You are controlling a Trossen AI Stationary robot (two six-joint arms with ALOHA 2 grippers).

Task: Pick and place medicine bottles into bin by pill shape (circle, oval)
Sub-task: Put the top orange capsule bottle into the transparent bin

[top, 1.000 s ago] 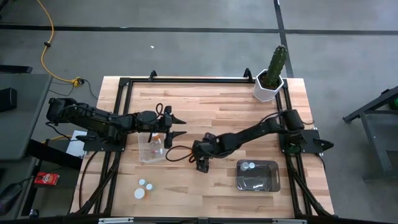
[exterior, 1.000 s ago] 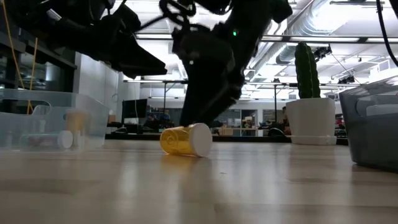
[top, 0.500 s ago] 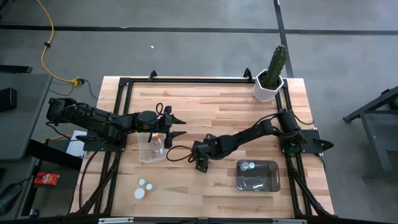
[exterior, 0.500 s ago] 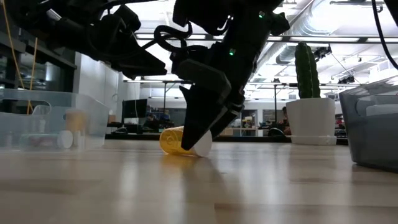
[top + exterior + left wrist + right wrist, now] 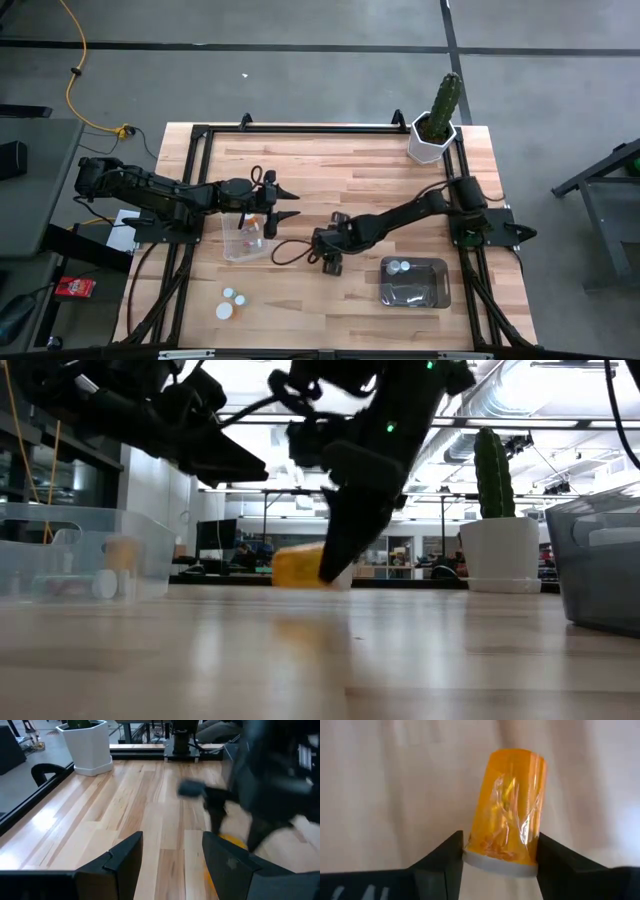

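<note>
Bottle (image 5: 509, 807), orange, now sits clamped between the right gripper (image 5: 500, 851) fingers, lifted just off the tabletop (image 5: 320, 650) where it lay moments ago. Left gripper (image 5: 283, 203) hangs spread over the clear bin (image 5: 243, 240). Grasp made; binning comes next.

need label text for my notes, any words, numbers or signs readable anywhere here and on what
None can be read.
The orange bottle, held by the right gripper, shows no label.
The red object on the floor left of the table carries marks too small to read.
The left gripper and the clear bin show no text.
</note>
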